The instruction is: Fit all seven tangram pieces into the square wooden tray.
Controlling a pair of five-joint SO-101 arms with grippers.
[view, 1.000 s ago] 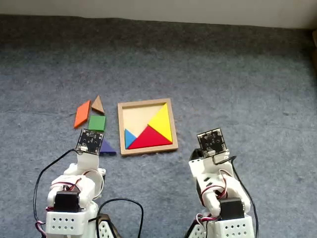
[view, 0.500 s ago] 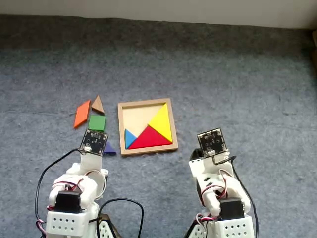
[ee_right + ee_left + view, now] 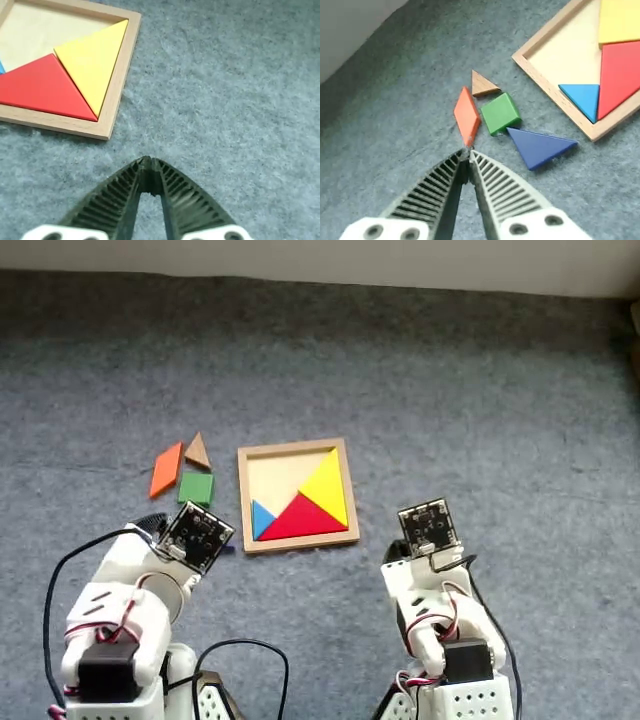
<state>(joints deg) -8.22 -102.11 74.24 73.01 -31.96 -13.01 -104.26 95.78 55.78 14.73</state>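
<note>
Left gripper (image 3: 468,156): jaws pressed together, empty, tips lined up with the near tip of the orange parallelogram (image 3: 467,116); contact unclear. Parallelogram's long axis runs away from the arms, leaning slightly toward the tray (image 3: 297,446). Brown triangle (image 3: 483,85) and green square (image 3: 501,114) sit just beside it. Dark blue triangle (image 3: 540,146) is next to the square, long edge toward the tray, one sharp corner aimed at the rim. In the tray: red triangle (image 3: 303,518) long edge on the near rim, yellow triangle (image 3: 328,485) on the right rim, light blue triangle (image 3: 262,519) near-left corner. Right gripper (image 3: 149,167): closed, empty, over carpet (image 3: 225,100) near the tray's corner.
</note>
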